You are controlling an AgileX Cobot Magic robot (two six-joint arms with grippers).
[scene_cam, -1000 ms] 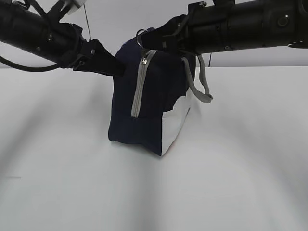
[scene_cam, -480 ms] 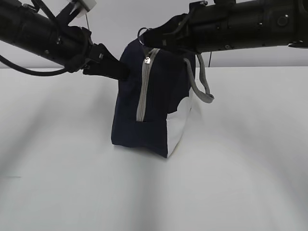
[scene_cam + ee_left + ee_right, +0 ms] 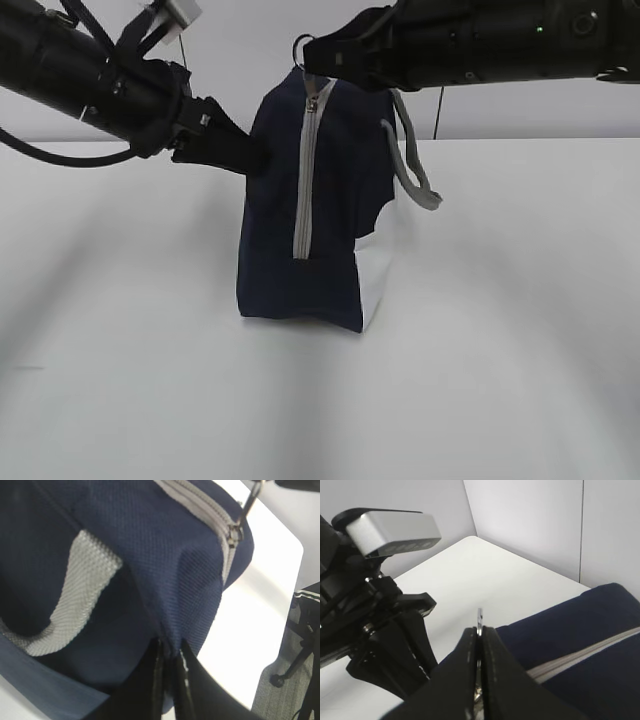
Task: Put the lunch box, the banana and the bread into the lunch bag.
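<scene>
The lunch bag's [image 3: 305, 210] grey zipper [image 3: 304, 175] drops straight below the right gripper [image 3: 318, 55] — jaws pinching the ring pull [image 3: 479, 622] — while the left gripper [image 3: 170, 652] (jaws pinching fabric) anchors the side.

Coarse woven navy cloth lunch bag [image 3: 150, 545], shiny metal ring pull [image 3: 480, 617], smooth matt table [image 3: 500, 380]

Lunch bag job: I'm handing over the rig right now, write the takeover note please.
Left hand: shut, pinching a fold of the lunch bag fabric at its upper end.
Right hand: shut on the metal ring pull at the top.
Bag stands upright on the table; the grey zipper looks closed along the side in view.
Lunch box, banana and bread: not in view, so whether they are inside cannot be told.
Left: confirm contents and zipper, then release.
</scene>
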